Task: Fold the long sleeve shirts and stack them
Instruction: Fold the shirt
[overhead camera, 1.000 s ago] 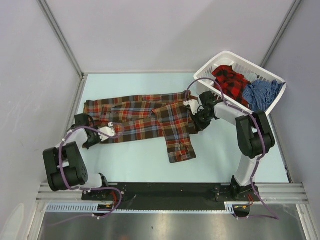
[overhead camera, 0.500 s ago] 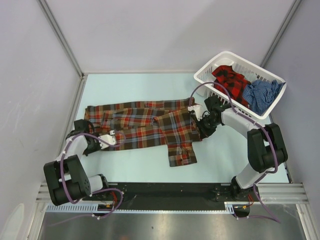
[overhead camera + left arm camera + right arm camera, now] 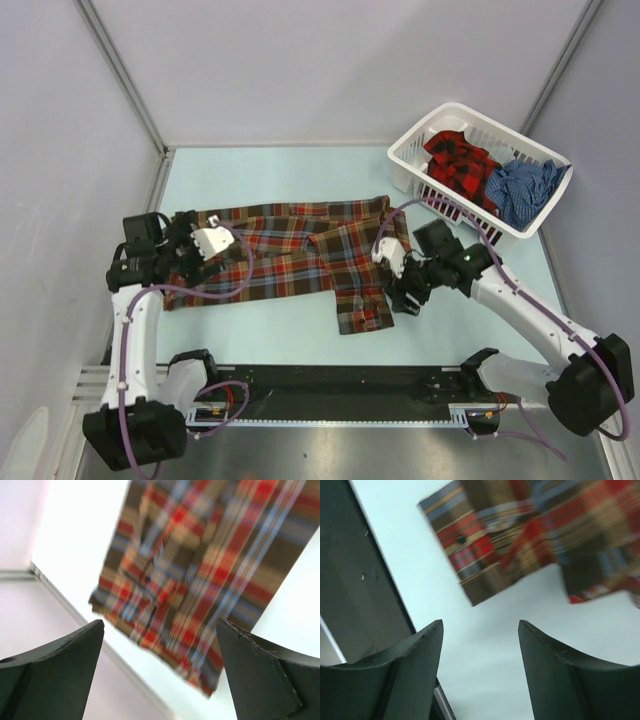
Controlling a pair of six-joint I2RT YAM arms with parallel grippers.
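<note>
One shirt (image 3: 300, 240) between left gripper (image 3: 160, 622), right gripper (image 3: 480, 623)

The brown plaid shirt (image 3: 290, 250) lies partly folded on the tabletop (image 3: 270, 175), while the red-and-black shirt (image 3: 460, 160) and blue checked shirt (image 3: 522, 188) sit crumpled in the far-right basket (image 3: 420, 127).

Bright, even, soft-shadowed light; both wrist views blur the brown plaid shirt (image 3: 200, 570).
</note>
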